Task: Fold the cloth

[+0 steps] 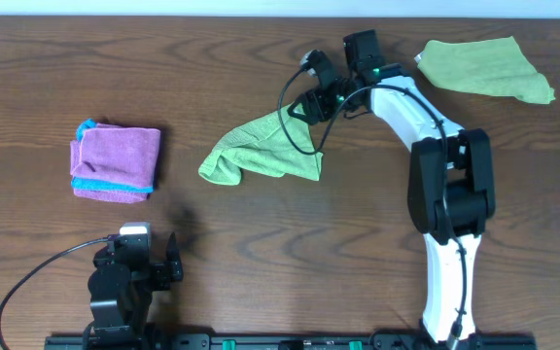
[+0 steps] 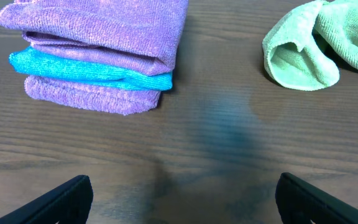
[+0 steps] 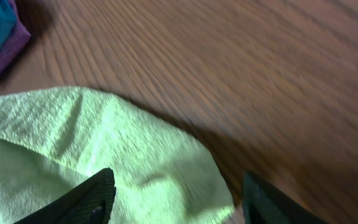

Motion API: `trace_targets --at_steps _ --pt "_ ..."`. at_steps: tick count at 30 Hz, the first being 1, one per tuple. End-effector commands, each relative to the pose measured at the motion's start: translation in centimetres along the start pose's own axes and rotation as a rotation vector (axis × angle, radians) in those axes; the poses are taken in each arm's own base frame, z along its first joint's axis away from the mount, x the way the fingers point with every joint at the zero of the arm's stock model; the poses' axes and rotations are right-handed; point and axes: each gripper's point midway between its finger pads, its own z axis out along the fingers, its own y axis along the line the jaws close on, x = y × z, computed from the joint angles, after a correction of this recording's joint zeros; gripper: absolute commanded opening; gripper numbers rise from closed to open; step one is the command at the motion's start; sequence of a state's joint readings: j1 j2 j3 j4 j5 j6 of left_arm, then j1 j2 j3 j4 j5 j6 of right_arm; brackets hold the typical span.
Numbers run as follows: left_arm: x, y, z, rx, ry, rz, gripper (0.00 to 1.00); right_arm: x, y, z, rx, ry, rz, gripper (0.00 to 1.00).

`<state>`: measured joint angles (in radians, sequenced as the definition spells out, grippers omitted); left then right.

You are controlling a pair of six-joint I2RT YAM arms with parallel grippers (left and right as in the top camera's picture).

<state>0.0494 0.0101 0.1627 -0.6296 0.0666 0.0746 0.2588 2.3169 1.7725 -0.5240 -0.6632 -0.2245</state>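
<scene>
Overhead: right end effector is closing at the crumpled cloth, apparently starting the grasp step, next needing a corner pinch.

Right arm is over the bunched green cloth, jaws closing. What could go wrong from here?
1. The cloth lies crumpled, its left end rolled under. The closing right gripper, at an edge, may pinch several layers and fold it crooked.
2. The black cable loops over the cloth and might snag it.
3. The left gripper sits open far from the cloth, so nothing pins it and it may slide.
</scene>
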Motion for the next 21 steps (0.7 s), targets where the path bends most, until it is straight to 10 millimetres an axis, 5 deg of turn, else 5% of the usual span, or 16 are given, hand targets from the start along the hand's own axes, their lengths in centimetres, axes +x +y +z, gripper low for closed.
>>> trace_targets --at_steps 1,14,21 --pt "0.2 0.2 0.1 -0.011 0.002 -0.005 0.96 -0.1 0.8 1.3 -0.025 0.001 -0.036 0.62" --pt "0.2 0.2 0.1 -0.011 0.002 -0.006 0.95 1.5 -1.0 1.6 0.088 0.071 -0.010 0.44" --pt "0.2 0.2 0.1 -0.011 0.002 -0.006 0.95 1.3 -2.4 1.0 0.126 0.057 0.013 0.04"
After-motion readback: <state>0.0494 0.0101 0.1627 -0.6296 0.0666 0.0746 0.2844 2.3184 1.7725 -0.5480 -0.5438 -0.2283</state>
